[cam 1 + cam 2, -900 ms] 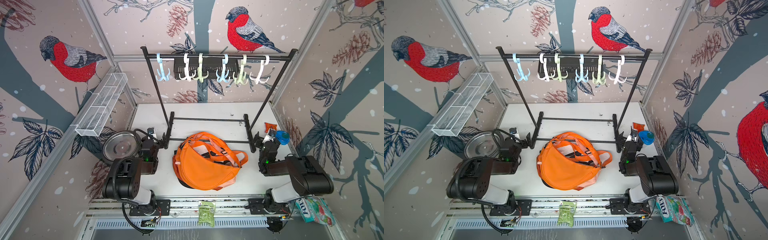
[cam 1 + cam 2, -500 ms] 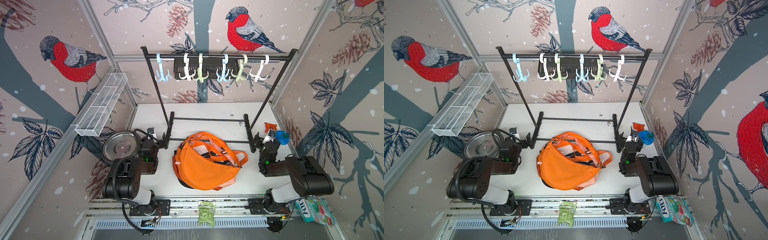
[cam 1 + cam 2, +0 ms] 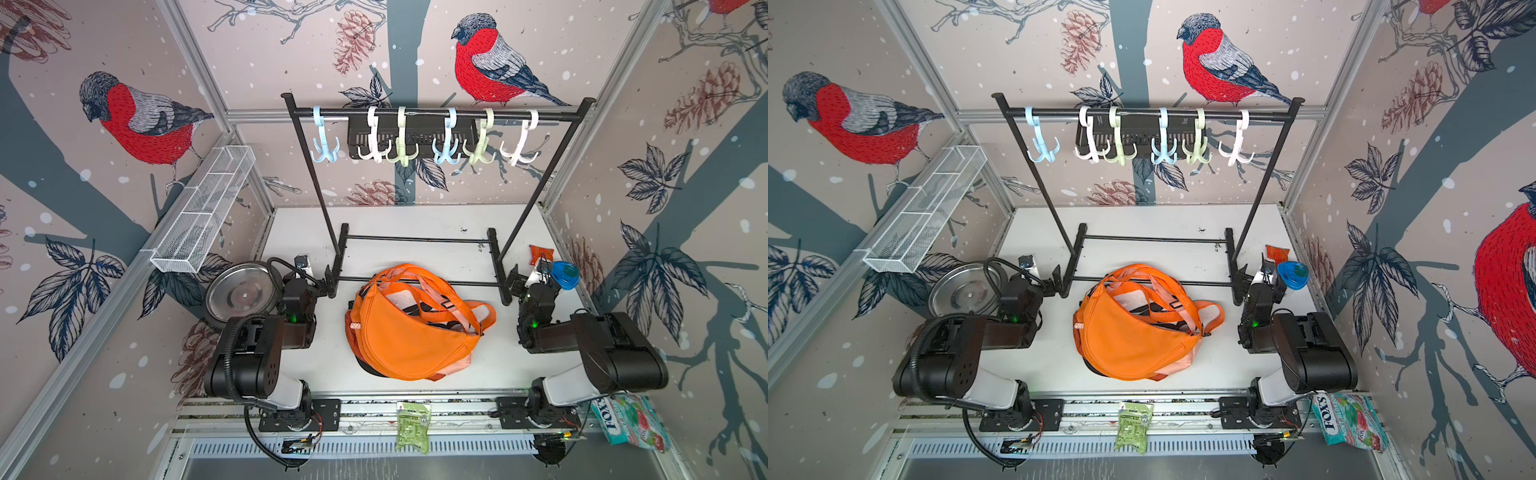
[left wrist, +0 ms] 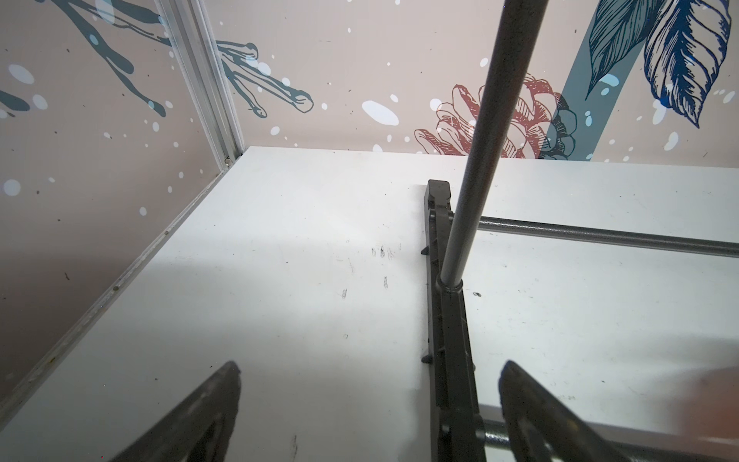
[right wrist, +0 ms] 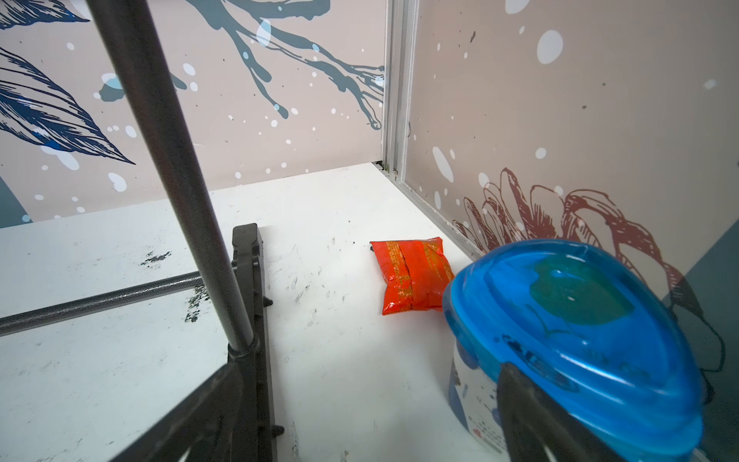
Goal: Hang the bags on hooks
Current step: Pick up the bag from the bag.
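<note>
My left hand point(image 4: 368, 404) and right hand point(image 5: 368, 416): both apart, empty. Orange bag point(image 3: 411, 328) lies centre frame on worktop point(image 3: 415, 220) between them.

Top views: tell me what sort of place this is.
Probably a robot test cell, not a real closet: aluminium frame with bird wallpaper panels, two arms mounted on a front rail, a small rack of hooks, an orange bag lying loose.
</note>
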Motion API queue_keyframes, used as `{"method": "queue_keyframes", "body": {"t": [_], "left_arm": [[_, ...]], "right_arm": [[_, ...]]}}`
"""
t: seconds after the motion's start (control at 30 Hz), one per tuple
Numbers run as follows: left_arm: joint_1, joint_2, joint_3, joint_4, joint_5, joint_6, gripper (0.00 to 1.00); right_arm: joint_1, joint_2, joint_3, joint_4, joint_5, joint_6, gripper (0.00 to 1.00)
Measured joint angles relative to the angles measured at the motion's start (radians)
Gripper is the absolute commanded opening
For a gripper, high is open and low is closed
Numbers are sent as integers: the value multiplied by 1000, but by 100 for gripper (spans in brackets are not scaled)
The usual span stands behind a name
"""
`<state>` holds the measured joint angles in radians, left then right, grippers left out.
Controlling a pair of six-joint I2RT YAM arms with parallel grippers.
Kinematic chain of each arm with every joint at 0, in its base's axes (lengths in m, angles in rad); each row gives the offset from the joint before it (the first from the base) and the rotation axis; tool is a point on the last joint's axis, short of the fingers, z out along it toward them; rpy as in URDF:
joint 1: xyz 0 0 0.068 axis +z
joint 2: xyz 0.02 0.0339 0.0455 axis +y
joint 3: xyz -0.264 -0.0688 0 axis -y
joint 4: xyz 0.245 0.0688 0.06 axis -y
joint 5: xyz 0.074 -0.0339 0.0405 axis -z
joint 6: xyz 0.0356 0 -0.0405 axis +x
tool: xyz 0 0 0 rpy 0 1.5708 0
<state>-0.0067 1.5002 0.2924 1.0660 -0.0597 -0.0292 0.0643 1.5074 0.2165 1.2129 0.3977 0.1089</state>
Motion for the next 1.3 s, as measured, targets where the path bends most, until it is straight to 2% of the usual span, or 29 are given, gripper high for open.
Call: {"method": "queue_keyframes", "body": {"t": [0.6,1.0,1.1,1.2,1.3], "left_arm": [[2,0,0,0,0,0,99],[43,-5,-3,1,74,-16,96],[21,-93,2,-69,37,-24,95],[-35,-172,33,-119,-58,-23,95],[-90,-209,74,-234,-135,-48,95]], "right_arm": [[0,0,0,0,0,0,99],[4,-4,-5,3,0,0,100],[94,-104,-23,-31,56,-45,99],[193,-286,105,-232,91,-75,99],[186,-388,252,-437,102,37,99]]}}
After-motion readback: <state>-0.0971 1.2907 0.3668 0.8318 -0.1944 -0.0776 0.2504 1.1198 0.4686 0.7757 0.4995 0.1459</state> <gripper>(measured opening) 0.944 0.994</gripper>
